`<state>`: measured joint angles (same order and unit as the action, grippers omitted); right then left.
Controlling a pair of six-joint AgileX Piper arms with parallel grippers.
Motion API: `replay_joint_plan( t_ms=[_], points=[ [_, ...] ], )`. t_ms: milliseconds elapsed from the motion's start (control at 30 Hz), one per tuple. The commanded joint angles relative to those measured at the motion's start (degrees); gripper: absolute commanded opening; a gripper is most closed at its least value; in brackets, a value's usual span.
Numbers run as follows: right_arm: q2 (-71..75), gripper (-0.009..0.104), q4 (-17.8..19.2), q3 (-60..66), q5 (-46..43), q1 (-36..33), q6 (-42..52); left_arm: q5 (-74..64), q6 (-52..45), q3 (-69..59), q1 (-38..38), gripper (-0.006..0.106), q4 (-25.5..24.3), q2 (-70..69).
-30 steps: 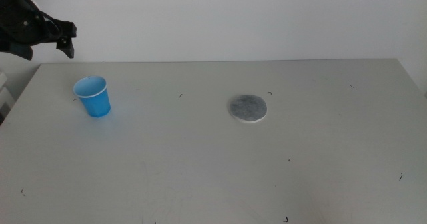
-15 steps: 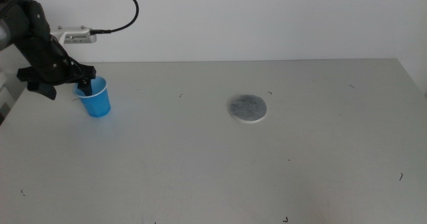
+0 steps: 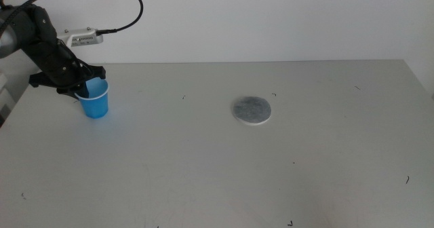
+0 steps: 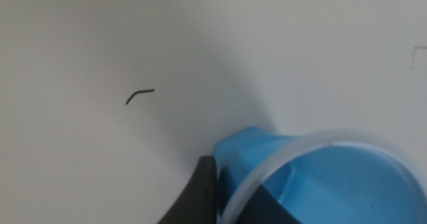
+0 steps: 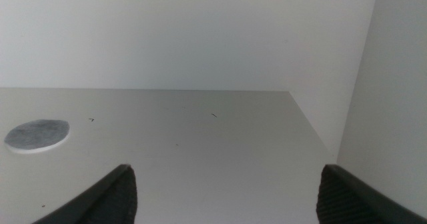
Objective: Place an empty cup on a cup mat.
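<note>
Step in hand: grasp of the cup [image 3: 95, 99]. Left hand [image 3: 80, 87] is down at the cup's rim, at the far left of the tabletop [image 3: 217, 167]. Left wrist view shows one dark jaw outside the cup wall and another inside it, the pale rim passing between them, so the hand straddles the wall. It has pinched tight on the wall. Cup stands upright on the tabletop and looks empty inside.

Cup mat [image 3: 251, 110] lies flat near the tabletop's centre, well apart from the cup, nothing on it.

Right hand [image 5: 220, 191] waits off to the side, out of the middle view; its jaws are spread wide with nothing between them, the mat in sight beyond.

Next move (judgement): keep the pinch on the rim, lift clear, carry the cup to the mat, set it down centred and upright. A rim grip on a thin wall may let the cup tilt.

Count: one cup, one cup mat, two hands
</note>
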<state>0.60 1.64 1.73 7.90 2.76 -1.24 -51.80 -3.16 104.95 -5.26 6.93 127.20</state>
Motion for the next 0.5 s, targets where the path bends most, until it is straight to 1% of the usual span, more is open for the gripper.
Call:
replay_joint_plan(
  t_ms=[0, 100, 233, 467],
  points=[
    [1.49, 0.094, 0.79, -0.48, -4.16, 0.37, 0.29, -0.29, 0.25, 1.60, 0.20, 0.000, 0.26, -4.79],
    [1.49, 0.094, 0.79, -0.48, -4.16, 0.37, 0.29, -1.67, 0.68, 1.60, 0.62, 0.000, 0.32, -7.05],
    [1.49, 0.094, 0.79, -0.48, -4.16, 0.37, 0.29, -4.18, 3.62, 1.66, 2.16, 0.000, -0.92, -11.10],
    [1.49, 0.094, 0.79, -0.48, -4.16, 0.37, 0.29, -11.30, 6.90, 7.49, 8.36, 0.000, -2.18, -13.44]
  ],
)
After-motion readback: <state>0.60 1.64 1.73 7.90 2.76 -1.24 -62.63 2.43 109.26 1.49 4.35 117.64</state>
